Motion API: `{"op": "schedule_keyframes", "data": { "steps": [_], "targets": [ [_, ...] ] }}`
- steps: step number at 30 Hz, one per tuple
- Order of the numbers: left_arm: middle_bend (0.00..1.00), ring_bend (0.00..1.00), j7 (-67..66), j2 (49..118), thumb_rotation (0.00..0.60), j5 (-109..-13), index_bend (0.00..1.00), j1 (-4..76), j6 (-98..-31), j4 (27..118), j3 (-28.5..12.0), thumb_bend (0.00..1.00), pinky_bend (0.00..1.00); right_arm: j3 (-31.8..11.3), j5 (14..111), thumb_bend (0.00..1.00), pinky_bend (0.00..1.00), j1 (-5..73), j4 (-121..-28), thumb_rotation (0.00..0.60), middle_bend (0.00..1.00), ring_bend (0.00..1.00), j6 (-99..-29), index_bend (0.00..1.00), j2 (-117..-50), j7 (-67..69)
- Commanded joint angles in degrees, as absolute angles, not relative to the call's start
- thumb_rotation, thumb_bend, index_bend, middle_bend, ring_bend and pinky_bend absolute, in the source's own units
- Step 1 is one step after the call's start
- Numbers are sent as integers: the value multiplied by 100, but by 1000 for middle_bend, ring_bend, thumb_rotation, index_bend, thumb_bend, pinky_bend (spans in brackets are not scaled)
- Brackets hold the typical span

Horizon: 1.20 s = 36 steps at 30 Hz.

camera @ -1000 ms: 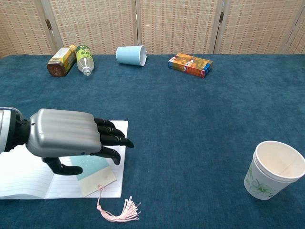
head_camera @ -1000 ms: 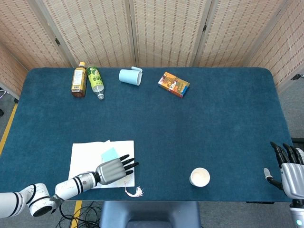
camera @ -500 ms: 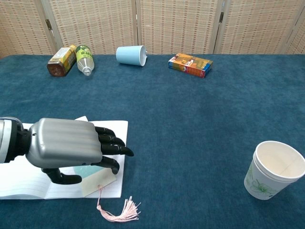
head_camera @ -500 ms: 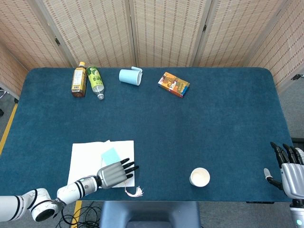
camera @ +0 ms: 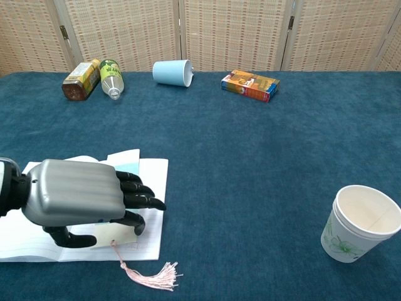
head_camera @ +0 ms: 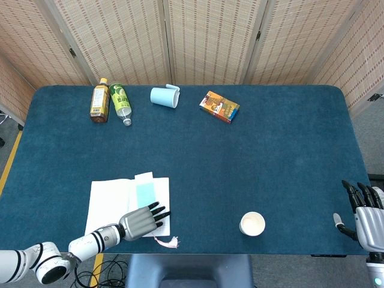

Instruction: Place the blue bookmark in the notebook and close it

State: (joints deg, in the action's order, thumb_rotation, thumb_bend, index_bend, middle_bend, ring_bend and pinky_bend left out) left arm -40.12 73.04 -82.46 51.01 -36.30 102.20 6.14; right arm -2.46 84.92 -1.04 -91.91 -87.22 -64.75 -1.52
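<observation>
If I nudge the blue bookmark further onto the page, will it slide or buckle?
The blue bookmark looks thin and flat, so it probably slides easily on the notebook paper. Its tassel trails limp over the page edge and may drag.

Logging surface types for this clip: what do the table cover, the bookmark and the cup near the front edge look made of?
Table cover: looks like dark blue felt or short-pile cloth, matte and fuzzy.
Bookmark: seemingly thin card, pale blue on a cream edge, with a pink thread tassel.
Cup: likely paper, white with a rolled rim and a faint printed leaf pattern.
</observation>
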Motion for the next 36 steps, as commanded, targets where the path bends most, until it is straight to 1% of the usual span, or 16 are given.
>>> {"op": "schedule_keyframes", "data": {
  "steps": [1, 10, 13, 17, 23, 27, 31, 36],
  "targets": [
    [0, 0, -4075, 7224, 600, -8181, 283, 5085, -3661, 10303, 656, 441, 128, -247, 8497, 298, 105, -103, -9185, 600, 190, 89, -8724, 74, -6479, -149],
    [0, 0, -4124, 7001, 600, -8034, 284, 5039, -3808, 10549, 709, 441, 128, -249, 8523, 298, 105, -121, -9174, 600, 190, 89, -8770, 74, -6470, -126],
    [0, 0, -3935, 6953, 600, -8078, 279, 4997, -4007, 10573, 600, 441, 127, -251, 8528, 298, 105, -124, -9176, 600, 190, 89, -8779, 74, -6468, -121],
    [0, 0, -3572, 7021, 600, -8074, 254, 4978, -4196, 10334, 393, 449, 127, -254, 8539, 298, 105, -123, -9190, 600, 190, 89, -8787, 74, -6462, -133],
    [0, 0, -3439, 7331, 600, -7700, 241, 5068, -4041, 9638, 228, 462, 128, -254, 8524, 298, 105, -133, -9212, 600, 190, 89, -8791, 74, -6461, -152],
    [0, 0, -3552, 7512, 600, -7356, 239, 5129, -3906, 9297, 204, 462, 127, -254, 8515, 298, 105, -135, -9218, 600, 190, 89, -8785, 74, -6459, -163],
    [0, 0, -3736, 7541, 600, -7023, 240, 5196, -3791, 9226, 247, 461, 127, -262, 8493, 299, 105, -134, -9224, 600, 190, 89, -8774, 74, -6456, -171],
    [0, 0, -4036, 7506, 600, -6755, 251, 5252, -3839, 9337, 342, 462, 127, -266, 8489, 298, 105, -115, -9223, 600, 190, 89, -8742, 74, -6464, -182]
  ]
}}
